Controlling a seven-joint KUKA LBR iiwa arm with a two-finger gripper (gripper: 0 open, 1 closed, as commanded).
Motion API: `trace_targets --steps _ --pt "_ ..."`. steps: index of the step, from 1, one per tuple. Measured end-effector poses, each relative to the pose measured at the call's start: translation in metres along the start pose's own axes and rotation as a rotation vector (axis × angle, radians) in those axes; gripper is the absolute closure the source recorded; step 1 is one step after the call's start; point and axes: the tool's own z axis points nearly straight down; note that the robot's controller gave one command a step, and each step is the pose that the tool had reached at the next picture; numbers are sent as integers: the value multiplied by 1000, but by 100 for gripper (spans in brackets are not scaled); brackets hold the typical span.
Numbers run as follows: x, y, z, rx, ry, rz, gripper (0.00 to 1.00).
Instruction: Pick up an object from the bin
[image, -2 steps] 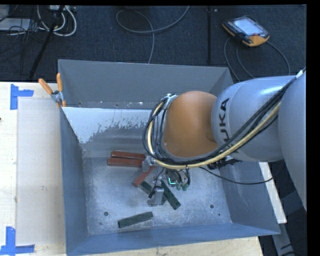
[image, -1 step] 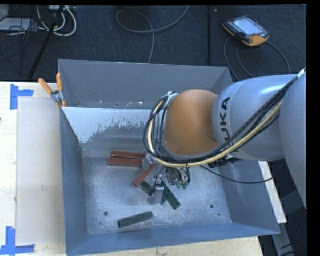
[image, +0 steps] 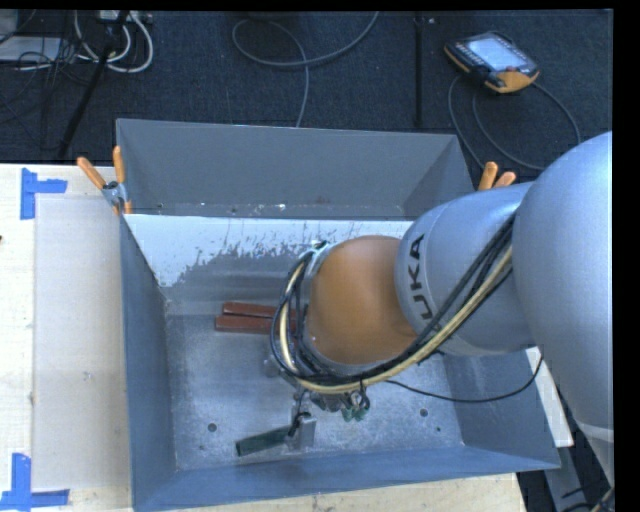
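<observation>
You see the grey arm (image: 500, 270) first, coming in from 3 o'clock and bending down over the middle of the bin (image: 150, 390). The bin is grey metal with sloping walls and a scuffed, speckled floor. At the wrist sits a rounded orange cover (image: 355, 300), and a bundle of cables (image: 288, 335) loops round its 9 o'clock side and under it toward 6 o'clock.

On the floor at 9 o'clock from the cover lies a reddish-brown bar (image: 243, 319), flat and running roughly from 9 to 3 o'clock. Its 3 o'clock end is hidden behind the cables.

Near the floor's 6 o'clock edge, you will find a dark green flat strip (image: 262, 444). It lies flat, slightly tilted, and well apart from the brown bar.

The end effector (image: 303, 428) hangs below the cover, low over the floor at the strip's 3 o'clock end, and it looks to be touching or just beside that end. The wrist and cables crowd it, so you cannot tell how far open it is, or whether it has hold of the strip.
</observation>
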Motion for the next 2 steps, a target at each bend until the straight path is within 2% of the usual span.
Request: trace_targets --steps 1,2 --pt "14 23 30 -1 0 -244 0" --pt "13 11 32 0 3 -5 0"
